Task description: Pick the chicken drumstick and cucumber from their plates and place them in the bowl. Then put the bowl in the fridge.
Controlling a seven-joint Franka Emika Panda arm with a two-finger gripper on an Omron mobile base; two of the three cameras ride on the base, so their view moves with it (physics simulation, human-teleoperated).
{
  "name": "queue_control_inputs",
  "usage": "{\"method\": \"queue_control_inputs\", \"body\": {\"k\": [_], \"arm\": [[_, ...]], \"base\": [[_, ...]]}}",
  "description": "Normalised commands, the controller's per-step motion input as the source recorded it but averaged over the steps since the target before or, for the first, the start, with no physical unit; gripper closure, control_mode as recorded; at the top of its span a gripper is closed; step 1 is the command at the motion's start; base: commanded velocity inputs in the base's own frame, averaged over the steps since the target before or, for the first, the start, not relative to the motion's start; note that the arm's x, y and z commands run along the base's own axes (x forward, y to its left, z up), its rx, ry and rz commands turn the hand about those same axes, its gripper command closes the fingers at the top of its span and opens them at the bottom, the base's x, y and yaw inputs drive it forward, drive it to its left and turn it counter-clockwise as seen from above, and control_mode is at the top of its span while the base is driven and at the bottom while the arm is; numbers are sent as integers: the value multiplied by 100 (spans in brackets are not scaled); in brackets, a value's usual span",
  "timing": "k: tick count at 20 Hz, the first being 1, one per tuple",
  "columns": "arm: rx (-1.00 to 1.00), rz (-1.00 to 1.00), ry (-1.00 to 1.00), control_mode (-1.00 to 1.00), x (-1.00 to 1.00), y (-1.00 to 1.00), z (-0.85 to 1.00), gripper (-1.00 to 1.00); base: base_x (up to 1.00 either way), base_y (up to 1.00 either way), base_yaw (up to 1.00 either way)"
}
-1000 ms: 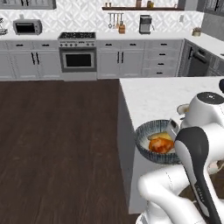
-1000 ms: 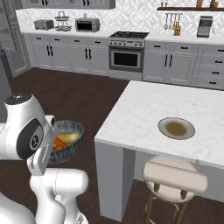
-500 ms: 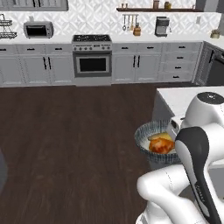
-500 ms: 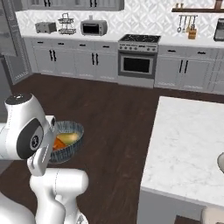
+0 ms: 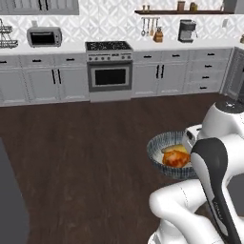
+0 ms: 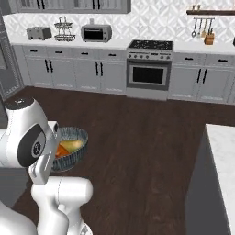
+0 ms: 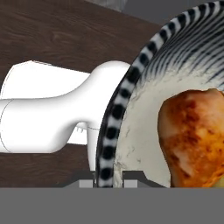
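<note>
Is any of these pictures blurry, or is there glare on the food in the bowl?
Hand view: very close, chicken drumstick looks soft and smeared, bowl rim stripes sharp. Left base view: drumstick has a small glossy sheen, lighting even. Right base view: clear, flat light, no glare.

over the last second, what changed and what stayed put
The base turned left: the island counter slid out of the left base view, and the range moved toward the middle. The bowl stays clamped at its rim between the fingers, with the chicken drumstick and cucumber inside.
</note>
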Motion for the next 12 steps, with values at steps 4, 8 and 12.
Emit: {"method": "queue_control_inputs", "body": {"k": [4,8,12], "arm": [[0,0,0,100,0,0,0,100],[0,0,0,100,0,0,0,100],[0,0,0,100,0,0,0,100]], "base": [[100,100,-17],[100,99,-15],[100,90,-11]]}}
